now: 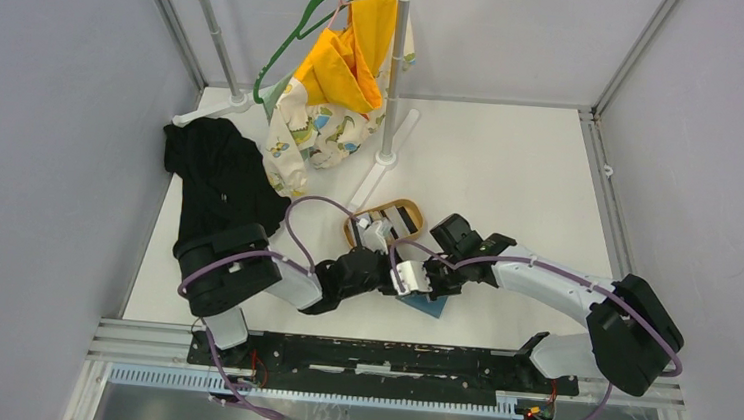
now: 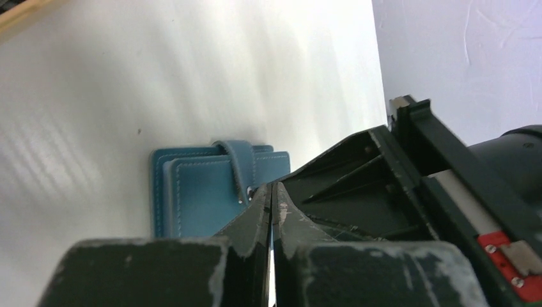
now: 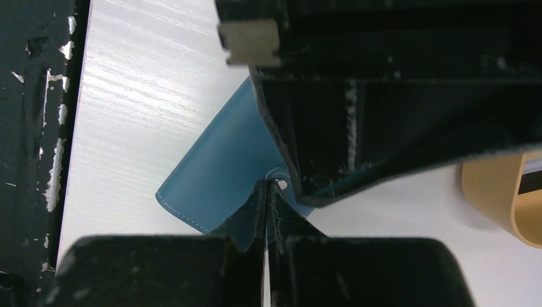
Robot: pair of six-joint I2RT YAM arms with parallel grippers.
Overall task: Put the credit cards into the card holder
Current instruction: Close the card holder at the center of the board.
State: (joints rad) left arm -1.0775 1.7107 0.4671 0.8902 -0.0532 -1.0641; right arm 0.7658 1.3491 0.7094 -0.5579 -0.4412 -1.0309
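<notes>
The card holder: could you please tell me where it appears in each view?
Top external: card holder, a teal corner at centre, just nearer than the tray.
Left wrist: left of centre, strap visible.
Right wrist: centre, partly covered.
Shared landmark: wooden tray, top-left corner, right edge.
</notes>
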